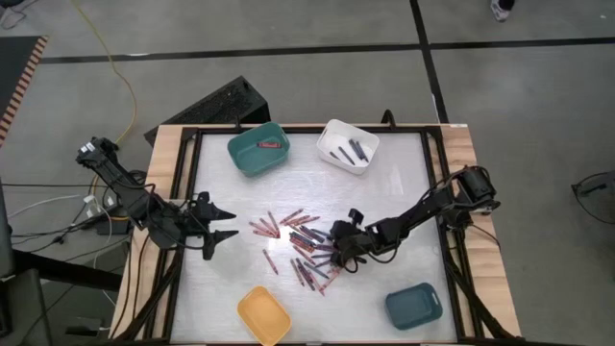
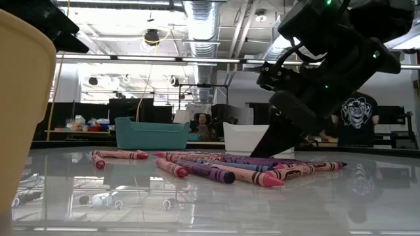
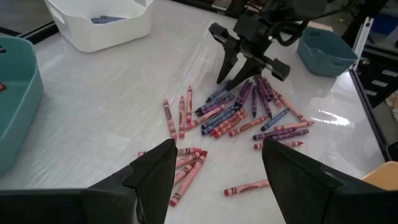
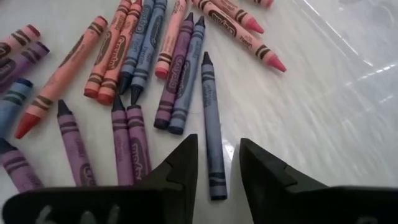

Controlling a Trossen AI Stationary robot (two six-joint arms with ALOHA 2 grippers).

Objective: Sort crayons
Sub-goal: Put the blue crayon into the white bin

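- My right jaws (image 4: 217, 163) are down at the table (image 1: 384, 192), parted, with one blue-grey crayon (image 4: 211, 124) lying lengthwise in the gap between the two fingers; neither finger touches it, so nothing is grasped.
- From above, those right jaws (image 1: 338, 252) sit at the right edge of the loose crayons (image 1: 303, 245), which are scattered across the middle of the table in reds, pinks, blues and purples.
- Seen from table height, the crayons (image 2: 216, 167) all lie flat, some side by side and touching.
- My left jaws (image 1: 223, 223) hover at the left side of the table, spread wide and holding nothing, pointing toward the pile.
- A teal bin (image 1: 258, 149) at the far left holds one red crayon (image 1: 272, 145).
- A white bin (image 1: 348, 146) at the far right holds a few dark blue-purple crayons (image 1: 354, 150).
- A yellow bin (image 1: 263, 315) sits at the near edge, and a second, smaller teal bin (image 1: 414, 306) sits near the right corner.
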